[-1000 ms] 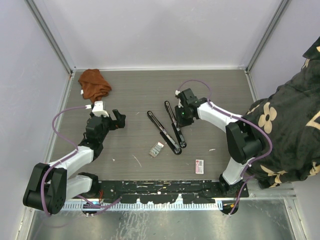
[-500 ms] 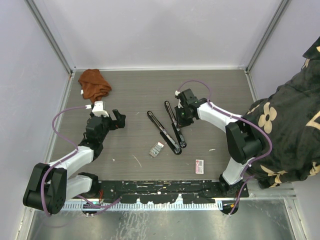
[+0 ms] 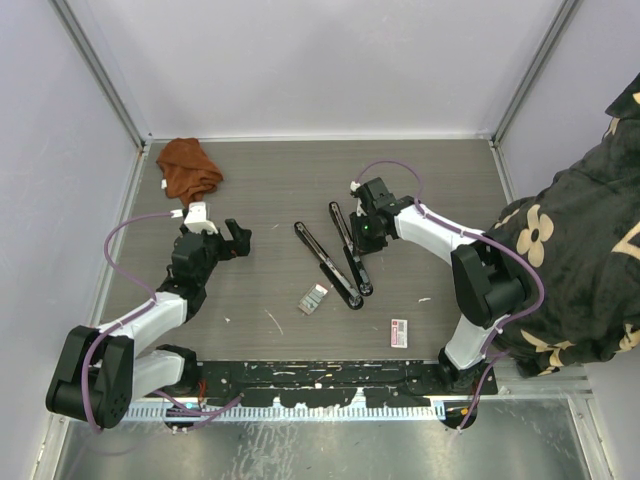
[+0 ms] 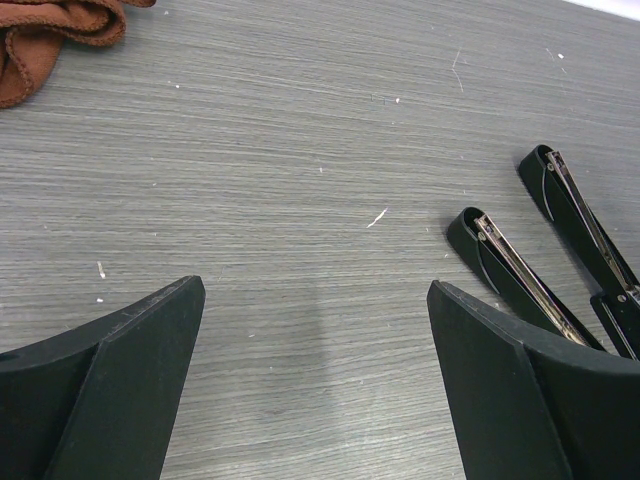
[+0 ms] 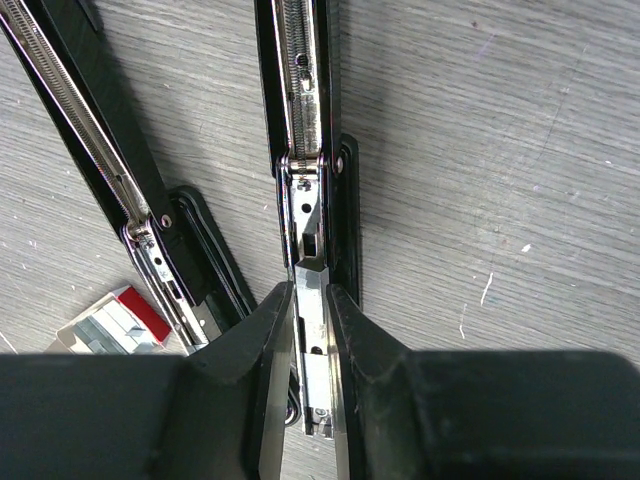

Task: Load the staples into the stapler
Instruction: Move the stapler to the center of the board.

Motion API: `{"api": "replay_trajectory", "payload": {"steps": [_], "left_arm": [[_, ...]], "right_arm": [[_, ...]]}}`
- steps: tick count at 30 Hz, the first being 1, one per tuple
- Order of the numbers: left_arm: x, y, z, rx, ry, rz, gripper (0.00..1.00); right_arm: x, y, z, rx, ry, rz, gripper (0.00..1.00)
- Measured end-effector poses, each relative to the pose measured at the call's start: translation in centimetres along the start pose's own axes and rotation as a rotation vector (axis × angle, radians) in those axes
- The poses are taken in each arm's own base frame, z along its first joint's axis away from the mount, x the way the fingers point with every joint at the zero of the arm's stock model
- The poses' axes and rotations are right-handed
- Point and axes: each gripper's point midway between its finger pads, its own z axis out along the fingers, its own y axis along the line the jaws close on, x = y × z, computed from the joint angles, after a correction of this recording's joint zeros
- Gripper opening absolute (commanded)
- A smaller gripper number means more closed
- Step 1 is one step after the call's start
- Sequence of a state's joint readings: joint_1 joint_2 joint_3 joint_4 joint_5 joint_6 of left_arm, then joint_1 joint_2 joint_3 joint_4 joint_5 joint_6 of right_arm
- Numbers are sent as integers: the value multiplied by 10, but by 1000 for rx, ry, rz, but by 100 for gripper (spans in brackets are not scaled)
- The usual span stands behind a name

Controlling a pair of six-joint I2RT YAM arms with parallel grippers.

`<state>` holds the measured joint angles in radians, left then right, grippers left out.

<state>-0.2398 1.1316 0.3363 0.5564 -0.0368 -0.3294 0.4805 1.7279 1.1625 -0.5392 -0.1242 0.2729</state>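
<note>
When you look from above, almost nothing has changed since half a second ago: both arms, both staplers and the little things are in the same spots. At most the right pincer [image 3: 362, 240] has shifted a tiny bit along the right stapler [image 3: 350, 250]. That stapler lies folded open and flat on the table [image 3: 270, 180], and the left stapler [image 3: 322, 258] lies open just beside it, their near ends close together and their far ends apart. From the right wrist camera, the right pincer [image 5: 311, 292] is narrow, with a finger on each side of the thin silvery metal piece that runs down the middle of the right stapler [image 5: 305, 150], but it is not yet pinching that piece. The left stapler [image 5: 95, 150] lies slanted next to it. The staples [image 3: 314, 298] sit in their small grey tray on the table, just by the near end of the left stapler, and nothing is touching them; they also show low in the right wrist view [image 5: 105, 328]. The red-and-white box [image 3: 398, 333] lies apart from them, closer to the right arm's base. The left pincer [image 3: 240, 237] has not moved. It hangs wide open [image 4: 312, 288] over bare table with nothing in it, well apart from the staplers. A brown cloth [image 3: 187, 165] lies bunched in the far left corner.
</note>
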Motion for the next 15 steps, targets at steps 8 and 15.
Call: {"api": "replay_trajectory", "payload": {"steps": [8, 15], "left_arm": [[0, 0, 0, 0, 0, 0, 96], [0, 0, 0, 0, 0, 0, 96]], "right_arm": [[0, -2, 0, 9, -1, 1, 24], [0, -1, 0, 8, 0, 0, 22]]}}
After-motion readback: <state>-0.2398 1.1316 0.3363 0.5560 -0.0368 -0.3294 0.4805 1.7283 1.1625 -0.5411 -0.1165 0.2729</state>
